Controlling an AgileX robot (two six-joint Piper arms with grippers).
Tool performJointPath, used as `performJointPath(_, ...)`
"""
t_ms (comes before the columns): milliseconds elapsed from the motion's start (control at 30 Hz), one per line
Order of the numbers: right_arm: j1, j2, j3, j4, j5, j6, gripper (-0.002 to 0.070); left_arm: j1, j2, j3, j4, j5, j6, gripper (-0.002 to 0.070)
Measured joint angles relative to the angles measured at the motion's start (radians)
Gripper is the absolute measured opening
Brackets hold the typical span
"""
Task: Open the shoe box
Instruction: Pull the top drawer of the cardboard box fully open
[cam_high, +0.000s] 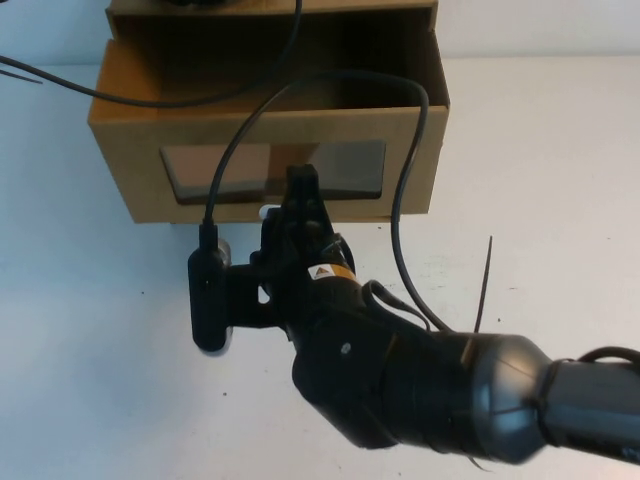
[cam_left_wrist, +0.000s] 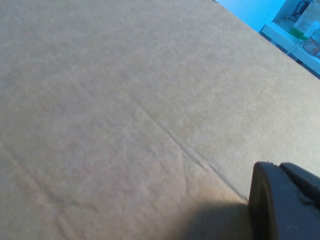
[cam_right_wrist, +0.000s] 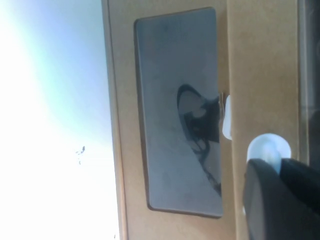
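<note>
- Left gripper (cam_left_wrist: 280, 172): close over a plain brown cardboard face. How far open: cannot tell.
- Brown cardboard shoe box (cam_high: 130, 170): far centre of white table (cam_high: 90, 350), glossy dark rectangular window (cam_high: 340, 165) in its near wall.
- Right gripper (cam_high: 302, 180): tip at the near wall, over the window. Jaws closed on the small white round knob.

Brown cardboard shoe box (cam_high: 340, 125), windowed front wall, stands with drawer pulled partly out.
</note>
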Motion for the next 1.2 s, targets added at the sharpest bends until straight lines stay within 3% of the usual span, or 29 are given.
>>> performJointPath(1200, 0.131, -0.033, 0.092, 0.101, -0.09, 0.03, 0.0005, 0.0, 0.0, -0.002, 0.014, -0.001, -0.019, -0.0004)
